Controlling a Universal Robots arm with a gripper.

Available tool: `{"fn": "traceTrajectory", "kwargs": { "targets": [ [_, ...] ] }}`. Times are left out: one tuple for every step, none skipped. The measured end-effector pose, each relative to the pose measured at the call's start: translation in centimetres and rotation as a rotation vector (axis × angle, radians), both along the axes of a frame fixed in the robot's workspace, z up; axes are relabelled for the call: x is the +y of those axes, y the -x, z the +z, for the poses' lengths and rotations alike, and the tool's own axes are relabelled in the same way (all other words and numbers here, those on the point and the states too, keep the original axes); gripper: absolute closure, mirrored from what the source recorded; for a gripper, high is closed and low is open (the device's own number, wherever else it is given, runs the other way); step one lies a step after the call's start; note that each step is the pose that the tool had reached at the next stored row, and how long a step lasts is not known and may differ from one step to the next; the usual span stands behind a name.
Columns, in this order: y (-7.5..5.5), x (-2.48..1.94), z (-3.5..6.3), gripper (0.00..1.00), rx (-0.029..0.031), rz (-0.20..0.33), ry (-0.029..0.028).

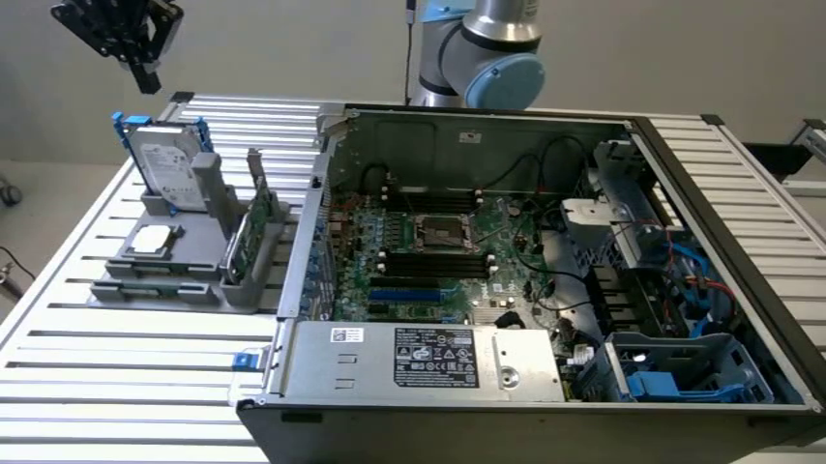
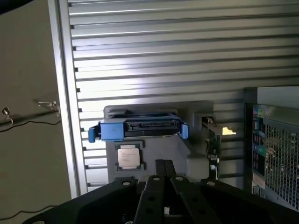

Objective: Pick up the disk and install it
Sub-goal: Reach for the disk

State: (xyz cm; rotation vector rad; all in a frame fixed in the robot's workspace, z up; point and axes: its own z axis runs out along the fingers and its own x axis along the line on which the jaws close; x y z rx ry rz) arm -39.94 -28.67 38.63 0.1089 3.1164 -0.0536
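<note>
**Tool above the racked disk**

Tool (image 1: 147,81) hangs high over the bench (image 1: 91,387), well above the disk (image 1: 169,164), its fingers pressed together on nothing; the disk, in its blue carrier, stands on edge in a grey rack (image 1: 193,271); a chip (image 1: 153,240) lies flat in the rack just beside it; the open case (image 1: 478,126) sits on the bench to the exterior view's right of the rack.

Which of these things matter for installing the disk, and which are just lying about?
For the job: disk, standing in the grey holder; gripper hanging above it; open computer case.
Lying about: silver chip; green circuit card.
</note>
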Motion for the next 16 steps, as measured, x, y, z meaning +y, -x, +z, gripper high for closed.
{"fn": "traceTrajectory", "kwargs": {
  "targets": [
    [0.5,0.17,-0.03,0.89,-0.0001,0.0,0.0],
    [0.9,0.33,-0.05,0.89,0.0,0.0,0.0],
    [1.3,0.5,-0.07,0.89,0.0,0.0,0.0],
    [1.7,0.64,-0.08,0.89,0.0001,0.0,0.0],
    [2.0,0.77,-0.09,0.89,0.0006,0.0,0.0],
    [2.2,0.86,-0.09,0.89,0.0013,0.0,0.0],
    [2.3,0.93,-0.1,0.89,0.003,0.0,0.0],
    [2.4,0.98,-0.09,0.89,0.0053,0.001,0.0],
    [2.5,1.03,-0.09,0.89,0.0079,0.002,0.0],
    [2.5,1.07,-0.09,0.89,0.01,0.003,-0.0001],
    [2.6,1.1,-0.09,0.89,0.0119,0.005,-0.0005],
    [2.6,1.12,-0.09,0.89,0.0135,0.007,-0.001],
    [2.6,1.15,-0.1,0.89,0.0146,0.009,-0.0016],
    [2.6,1.19,-0.13,0.89,0.0154,0.011,-0.0017],
    [2.6,1.2,-0.14,0.89,0.0165,0.011,-0.0017],
    [2.6,1.2,-0.14,0.89,0.0165,0.011,-0.0017]
  ]
}}
